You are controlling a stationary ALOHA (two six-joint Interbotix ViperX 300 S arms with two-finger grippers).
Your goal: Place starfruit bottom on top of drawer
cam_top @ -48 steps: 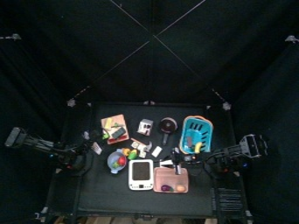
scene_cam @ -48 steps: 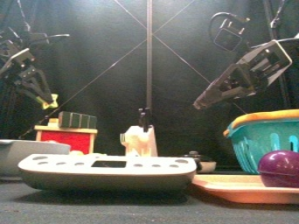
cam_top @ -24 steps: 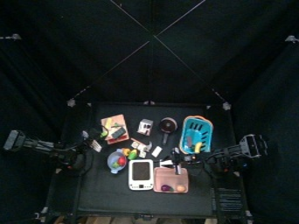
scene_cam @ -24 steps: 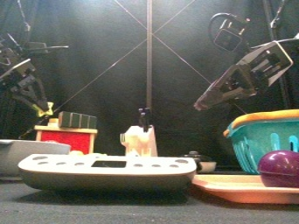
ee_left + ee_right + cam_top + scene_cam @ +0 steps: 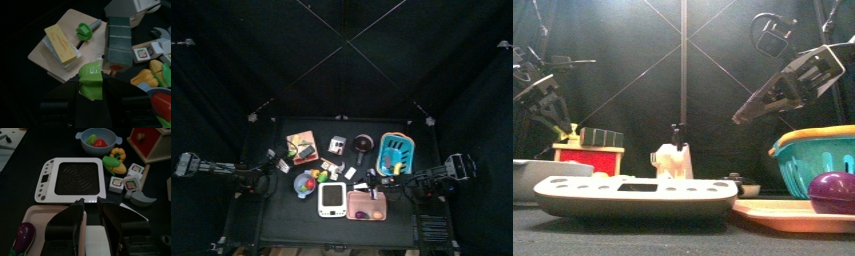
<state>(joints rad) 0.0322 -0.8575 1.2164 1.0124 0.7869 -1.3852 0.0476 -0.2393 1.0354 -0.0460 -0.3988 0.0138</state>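
Gripping a green starfruit bottom [image 5: 90, 80] between its jaws, the left gripper [image 5: 91, 95] is hovering at the lower middle of the left wrist frame, just beside the wooden drawer [image 5: 70, 47], whose top is carrying a yellow sponge block [image 5: 61, 43]. Over at the right, the right gripper [image 5: 93, 208] is hanging open above the white scale [image 5: 73, 178].

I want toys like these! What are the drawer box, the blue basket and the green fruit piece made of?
The drawer looks like wood: a red painted front under a pale, matte top. The basket looks like moulded plastic, glossy turquoise with slotted walls. The green starfruit piece is smooth and shiny, so probably plastic, though it could be painted wood.
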